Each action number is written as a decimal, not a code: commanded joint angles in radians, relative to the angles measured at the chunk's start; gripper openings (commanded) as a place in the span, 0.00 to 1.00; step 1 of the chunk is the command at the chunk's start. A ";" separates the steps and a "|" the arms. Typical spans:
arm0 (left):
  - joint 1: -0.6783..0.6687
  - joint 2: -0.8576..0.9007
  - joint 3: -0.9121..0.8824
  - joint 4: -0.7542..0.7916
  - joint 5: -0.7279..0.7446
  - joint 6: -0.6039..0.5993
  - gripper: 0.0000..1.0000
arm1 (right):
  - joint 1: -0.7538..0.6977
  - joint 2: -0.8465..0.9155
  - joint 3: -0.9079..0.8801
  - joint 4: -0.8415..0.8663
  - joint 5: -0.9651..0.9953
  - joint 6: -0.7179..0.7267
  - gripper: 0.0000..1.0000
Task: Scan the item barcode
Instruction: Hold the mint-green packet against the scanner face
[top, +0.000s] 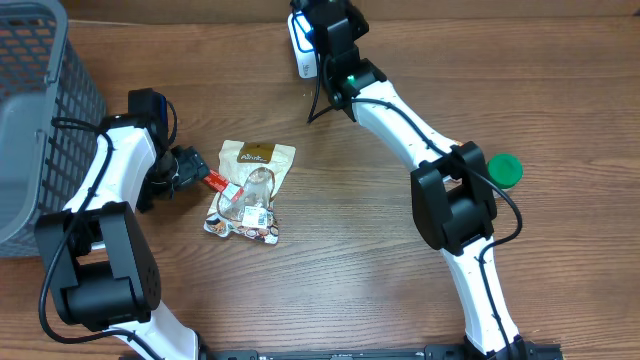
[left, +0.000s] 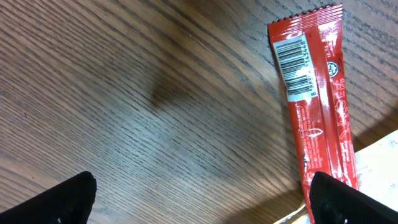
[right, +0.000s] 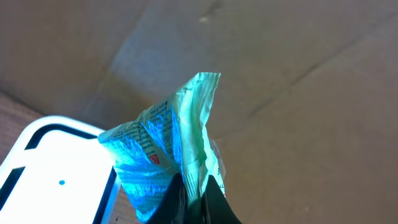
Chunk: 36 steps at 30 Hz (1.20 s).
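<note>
Packet (right: 163, 146) pinched in right claw (right: 189, 190) beside glowing scanner (right: 50, 171); left claw (left: 202, 199) spread wide over wood-grain table (left: 155, 93).

A crumpled pale packet (right: 165, 140) with small print, tinted blue-green, stands upright, pinched between the right jaws; the glowing white scanner (right: 56, 168) sits just lower-left of them.

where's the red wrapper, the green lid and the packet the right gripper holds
red wrapper (left: 320, 124): left wrist view, mid-body just below its barcode
green lid (top: 504, 170): overhead view, centre of its top
packet (right: 163, 149): right wrist view, printed face of the crumpled film
</note>
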 joint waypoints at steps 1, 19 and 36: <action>0.010 -0.002 0.019 0.001 -0.020 0.014 1.00 | 0.016 0.021 0.021 0.025 0.013 -0.085 0.04; 0.010 -0.002 0.019 0.001 -0.020 0.014 1.00 | 0.065 0.052 0.021 0.014 0.023 -0.121 0.04; 0.010 -0.002 0.019 0.001 -0.020 0.014 1.00 | 0.133 0.052 0.021 -0.146 0.043 -0.120 0.04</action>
